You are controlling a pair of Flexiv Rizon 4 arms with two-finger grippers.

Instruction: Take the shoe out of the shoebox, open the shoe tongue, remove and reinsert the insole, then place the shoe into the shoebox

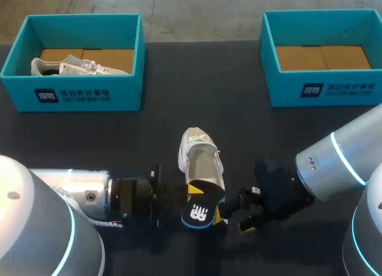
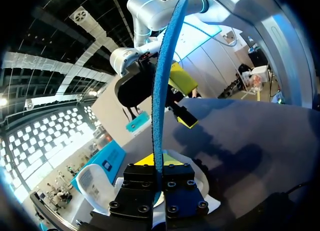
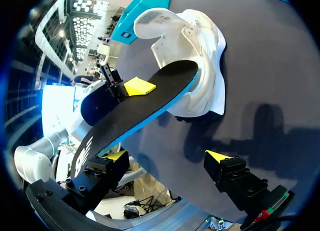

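- Our white shoe lies on the dark table, in the middle, between our two arms. It is out of both boxes.
- The black insole with the blue edge sticks up out of the back of the shoe. In the right wrist view, one end of it sits in the shoe's opening.
- Our left gripper comes in from the left and pinches the insole. In the left wrist view the insole stands on its edge between the two fingers, and both fingers press on it.
- Our right gripper hangs low over the table, just beside the insole, on the right of the shoe. Its fingers are wide apart and hold nothing.
- A blue shoebox sits at the far left of the table with another pale shoe inside.
- A second blue shoebox sits at the far right. We see only its brown floor inside.
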